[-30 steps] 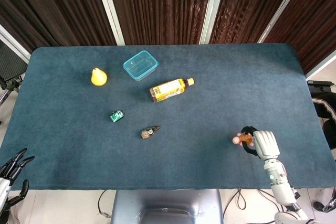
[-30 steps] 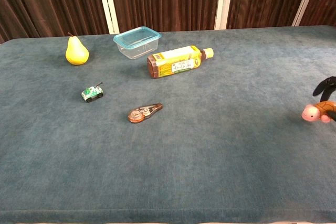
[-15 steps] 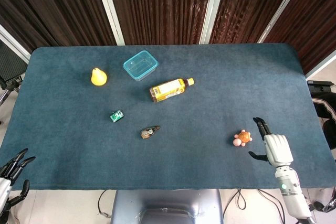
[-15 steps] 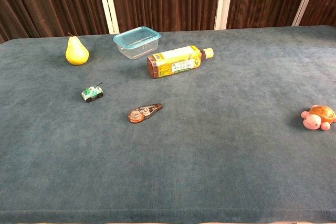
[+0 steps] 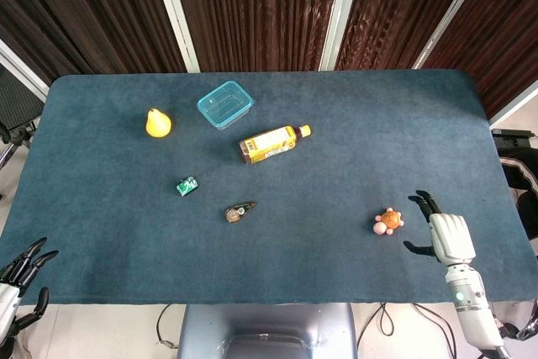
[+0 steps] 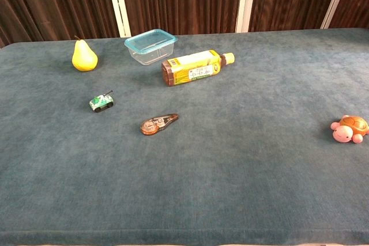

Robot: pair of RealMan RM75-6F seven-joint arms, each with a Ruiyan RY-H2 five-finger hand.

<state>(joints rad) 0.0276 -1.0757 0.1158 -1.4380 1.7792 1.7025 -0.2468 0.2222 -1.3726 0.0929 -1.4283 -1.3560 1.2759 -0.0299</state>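
Note:
A small pink and orange toy turtle (image 5: 388, 221) (image 6: 349, 129) lies alone on the blue table (image 5: 336, 182) near its front right. My right hand (image 5: 443, 231) hovers just right of it, fingers spread, holding nothing and not touching it. At the bottom left corner, my left hand (image 5: 20, 277) hangs off the table's front edge with its fingers apart and empty. Neither hand shows in the chest view.
A yellow pear (image 5: 157, 123), a clear blue-rimmed box (image 5: 225, 105), a tea bottle lying on its side (image 5: 273, 144), a small green toy tank (image 5: 187, 186) and a brown correction-tape dispenser (image 5: 239, 212) are spread over the left and middle. Dark curtains hang behind.
My right hand let go of the turtle and drew back to the right and toward the table's front edge. The turtle now lies still on the cloth. The left hand stayed put.

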